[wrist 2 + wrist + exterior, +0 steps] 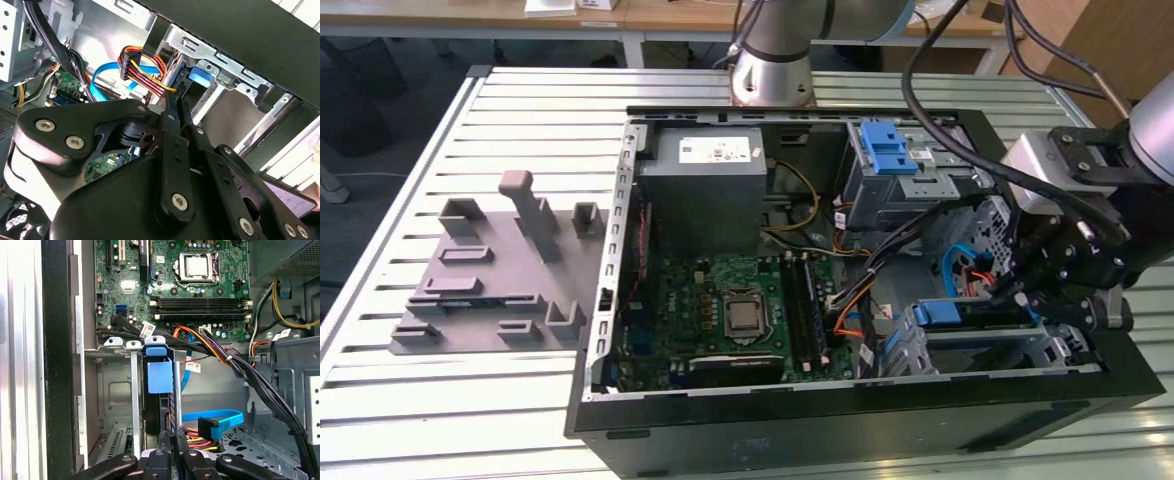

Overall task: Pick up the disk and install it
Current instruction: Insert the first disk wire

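Looking at the disk (159, 375) first: sitting on edge inside the metal drive cage (117, 390) at the corner of the open computer case (854, 425), on the exterior view's right. Slid in between the cage's rails, with the blue plastic rail and its square blue tab on show in the first wrist view. Long axis running from the tool straight toward the motherboard (200, 290), tab end facing the board. In the exterior view, shows up as a blue strip (974, 313) lying left to right low in the case.

Now the tool (170, 436): fingers drawn right together, barely a sliver of gap between them, tips parked at the near end of the disk. Same story in the second wrist view, where the tool (176, 107) points at the blue end of the disk (202, 77). Looks like pinching rather than just touching. In the exterior view, hanging low inside the case over that cage (1011, 295).

Also around: a thick cable bundle (240, 365) crossing beside the cage, a flat blue cable (220, 417) just next to the tool, and a grey holder plate (494, 290) on the slatted table (400, 400), right beside the case.
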Robot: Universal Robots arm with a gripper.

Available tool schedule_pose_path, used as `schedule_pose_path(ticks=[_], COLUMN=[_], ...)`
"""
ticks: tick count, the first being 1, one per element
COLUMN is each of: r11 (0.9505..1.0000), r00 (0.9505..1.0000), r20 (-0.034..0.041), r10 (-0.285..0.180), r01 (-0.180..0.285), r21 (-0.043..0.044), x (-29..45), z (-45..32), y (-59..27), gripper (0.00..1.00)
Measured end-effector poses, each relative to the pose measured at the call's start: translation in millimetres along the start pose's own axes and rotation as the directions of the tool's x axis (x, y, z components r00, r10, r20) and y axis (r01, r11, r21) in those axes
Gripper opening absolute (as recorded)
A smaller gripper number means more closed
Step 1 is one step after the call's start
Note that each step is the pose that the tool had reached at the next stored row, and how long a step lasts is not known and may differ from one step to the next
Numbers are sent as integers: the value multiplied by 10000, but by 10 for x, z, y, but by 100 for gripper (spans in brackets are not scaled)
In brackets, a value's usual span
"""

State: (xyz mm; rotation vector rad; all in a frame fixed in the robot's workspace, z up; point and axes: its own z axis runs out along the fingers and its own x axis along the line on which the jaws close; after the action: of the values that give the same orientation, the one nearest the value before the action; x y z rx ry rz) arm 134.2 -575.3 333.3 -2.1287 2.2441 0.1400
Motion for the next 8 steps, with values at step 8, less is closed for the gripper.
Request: schedule_pose_path(ticks=[8], r11=[10000], r00=[10000], r20=[3], r10=[1], r01=[-1], r21=[-12], x=[3], z=[30], y=[-2], gripper=[16])
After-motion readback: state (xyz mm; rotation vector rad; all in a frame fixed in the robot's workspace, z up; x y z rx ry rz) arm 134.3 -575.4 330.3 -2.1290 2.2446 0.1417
